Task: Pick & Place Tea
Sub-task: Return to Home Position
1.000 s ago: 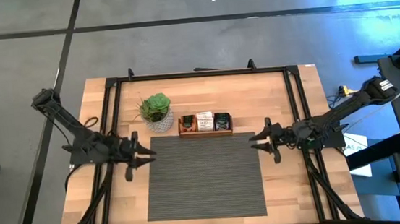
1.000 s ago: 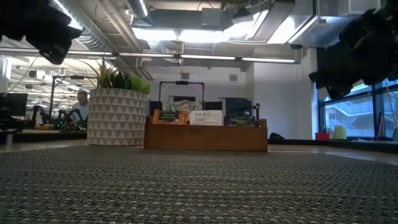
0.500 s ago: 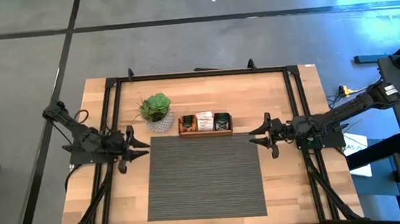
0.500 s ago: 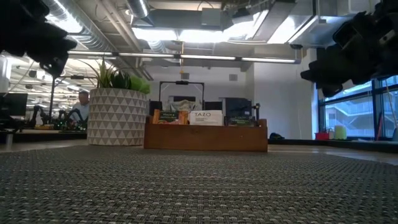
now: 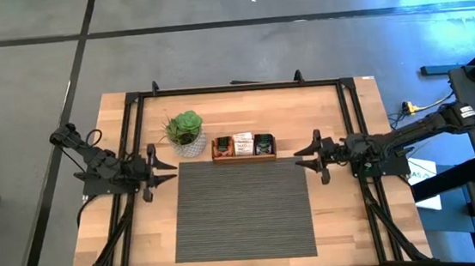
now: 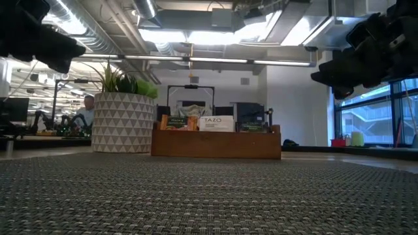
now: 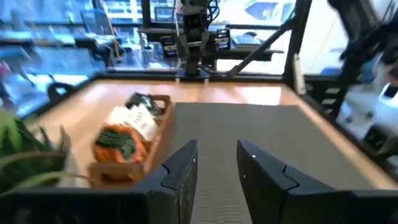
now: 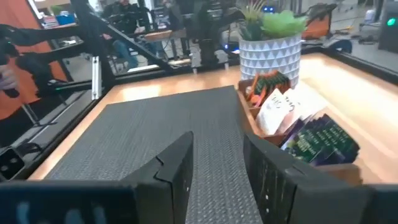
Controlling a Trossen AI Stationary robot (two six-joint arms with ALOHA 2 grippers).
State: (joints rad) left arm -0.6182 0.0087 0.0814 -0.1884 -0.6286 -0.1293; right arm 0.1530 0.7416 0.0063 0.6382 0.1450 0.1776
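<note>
The tea sachets stand on edge in a brown wooden tray (image 5: pixel 243 147) at the mat's far edge: orange-red ones (image 7: pixel 118 142), white ones (image 7: pixel 134 118) and dark ones (image 8: pixel 317 140). My left gripper (image 5: pixel 170 168) hovers level over the mat's far left corner, open, with nothing between its fingers (image 7: pixel 186 168). My right gripper (image 5: pixel 298 157) hovers level over the mat's far right corner, also open and empty, its fingers (image 8: pixel 177 162) pointing toward the left arm. Both grippers are above the table and apart from the tray.
A green plant in a white patterned pot (image 5: pixel 185 129) stands just left of the tray. A grey woven mat (image 5: pixel 242 208) covers the table's middle. Black frame rails (image 5: pixel 139 141) run along the table's left, right and far sides.
My left gripper has drawn back toward the table's left and far edges, sinking a little and rolling about its own line. My right gripper has shifted slightly toward the far edge. Both stay open; the tea has not moved.
</note>
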